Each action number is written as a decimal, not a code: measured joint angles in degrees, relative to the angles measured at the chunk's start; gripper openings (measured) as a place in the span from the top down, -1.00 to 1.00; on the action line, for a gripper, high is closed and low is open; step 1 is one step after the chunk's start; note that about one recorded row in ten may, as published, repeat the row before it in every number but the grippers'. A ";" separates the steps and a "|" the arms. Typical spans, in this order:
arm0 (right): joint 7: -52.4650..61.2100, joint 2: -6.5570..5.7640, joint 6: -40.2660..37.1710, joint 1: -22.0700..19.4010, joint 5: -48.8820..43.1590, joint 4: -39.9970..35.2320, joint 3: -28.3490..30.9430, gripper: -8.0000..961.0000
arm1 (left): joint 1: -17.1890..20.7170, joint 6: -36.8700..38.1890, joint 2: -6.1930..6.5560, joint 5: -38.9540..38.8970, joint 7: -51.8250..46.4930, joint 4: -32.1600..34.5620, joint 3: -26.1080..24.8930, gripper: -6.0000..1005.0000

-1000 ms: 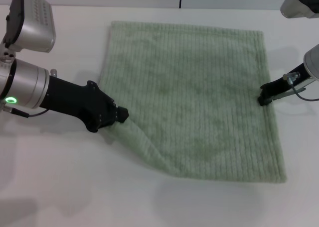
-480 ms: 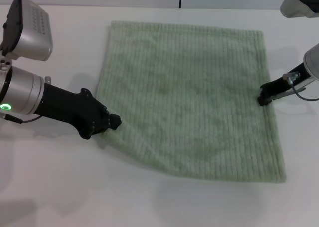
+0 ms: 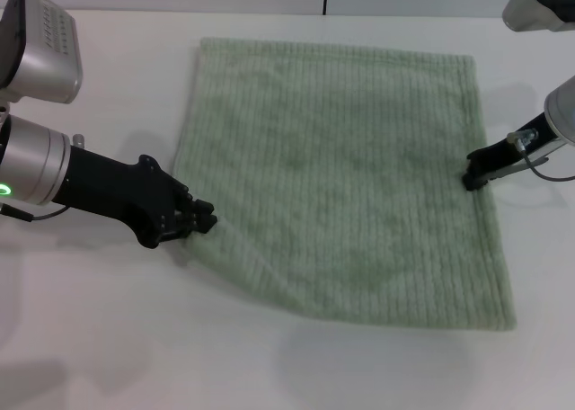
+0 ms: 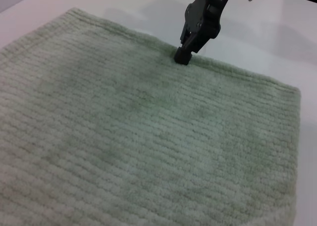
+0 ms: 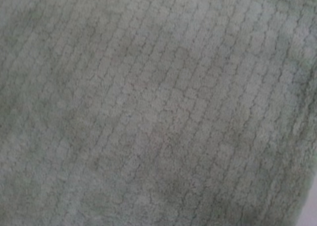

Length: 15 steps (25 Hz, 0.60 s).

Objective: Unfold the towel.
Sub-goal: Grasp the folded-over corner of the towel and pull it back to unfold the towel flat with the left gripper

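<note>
Head view: one towel [image 3: 341,172] mostly spread mid-tabletop, toward far edge, front-left corner raised; unfolding not done yet. Left claw [image 3: 205,218] at towel's left edge, grip state unclear. Right claw [image 3: 471,178] tip presses right edge; opening unclear.
Left wrist view: towel flat, right claw on hem.
Right wrist view: only terry weave.

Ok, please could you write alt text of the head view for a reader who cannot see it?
A pale green towel lies mostly spread on a white table, its front-left corner raised. The left gripper sits at the towel's left edge, low over the table. The right gripper presses its tip onto the towel's right edge.
</note>
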 joint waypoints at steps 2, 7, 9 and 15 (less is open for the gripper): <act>0.00 0.04 0.00 0.07 0.00 0.18 0.00 0.99 | -0.05 -0.08 -0.05 0.02 -0.01 -0.01 0.05 0.83; 0.00 0.06 0.01 0.10 0.00 0.28 0.00 0.99 | -0.12 -0.06 -0.06 0.10 0.31 -0.07 0.00 0.58; 0.00 0.07 0.02 0.11 0.00 0.33 0.00 0.99 | -0.13 0.16 -0.06 0.08 0.55 -0.47 -0.76 0.49; 0.00 0.08 -0.04 0.29 -0.03 0.33 0.00 0.99 | -0.32 0.41 -0.90 -0.41 2.64 -1.02 -5.25 0.13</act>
